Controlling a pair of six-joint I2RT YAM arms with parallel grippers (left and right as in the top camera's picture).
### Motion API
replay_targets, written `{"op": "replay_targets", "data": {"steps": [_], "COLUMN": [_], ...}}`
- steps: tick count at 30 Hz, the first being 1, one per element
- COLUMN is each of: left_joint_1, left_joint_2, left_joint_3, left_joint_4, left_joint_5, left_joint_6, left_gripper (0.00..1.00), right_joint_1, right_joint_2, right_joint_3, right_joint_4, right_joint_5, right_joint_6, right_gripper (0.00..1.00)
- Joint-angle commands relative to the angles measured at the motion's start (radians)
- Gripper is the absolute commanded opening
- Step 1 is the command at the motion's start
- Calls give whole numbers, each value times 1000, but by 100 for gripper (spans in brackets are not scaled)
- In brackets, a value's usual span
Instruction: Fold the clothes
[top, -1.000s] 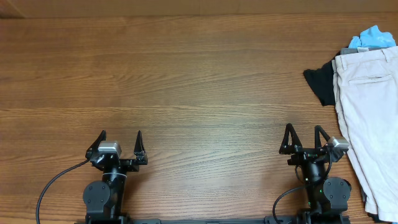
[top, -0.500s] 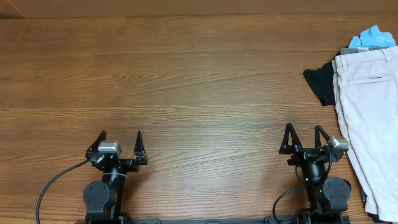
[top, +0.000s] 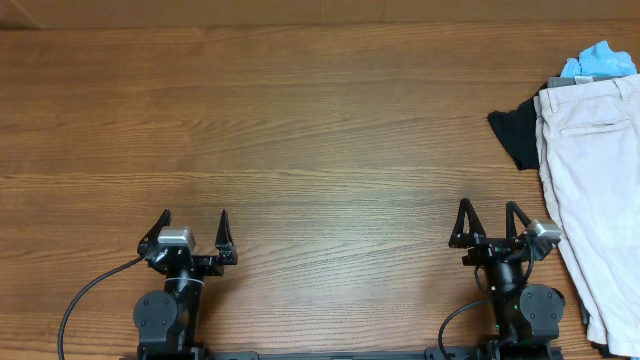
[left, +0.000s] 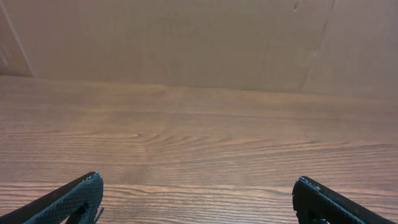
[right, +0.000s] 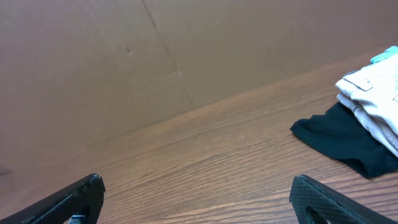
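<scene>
One pair of cream-beige trousers (top: 595, 190) lies along the right edge of the table (top: 320, 130). It runs from close to the far right corner down toward the near edge, and its right side is cut off by the overhead frame. The waistband sits at the far end, with a stitched back pocket just below it. A black garment (top: 515, 135) pokes out from under the trousers' left side near that far end. A light blue cloth (top: 600, 58) is bunched at the far right corner, just past the waistband. A thin grey strip (top: 572, 83) shows between the two.

The right gripper (top: 488, 206) sits by the near edge, just left of the trousers, with its fingers spread wide and nothing between them. Its own camera sees bare wood ahead and the trousers (right: 379, 93) over the black garment (right: 342, 140) off to the right. The left gripper (top: 194, 215) rests by the near edge left of centre, well apart from the clothes. Its fingers are likewise splayed and empty over bare wood, facing a plain brown wall (left: 186, 43).
</scene>
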Motion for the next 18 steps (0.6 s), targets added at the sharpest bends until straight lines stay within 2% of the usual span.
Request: {"op": "replay_targets", "data": {"steps": [1,18], "left_joint_1": [10,10], "left_joint_2": [-9,-9], "left_joint_3": [-5,-5], "left_joint_4": [0,0], "left_joint_5": [-14,-14], "left_joint_6": [26,26], "left_gripper": [100,100], "right_joint_1": [-3,-2], "right_joint_2": [-12,-12], "right_joint_3": [-10,-10], "right_joint_4": [3,7], "right_joint_5": [6,-30], "right_joint_6": [-3,-2], "right_gripper": [100,100]}}
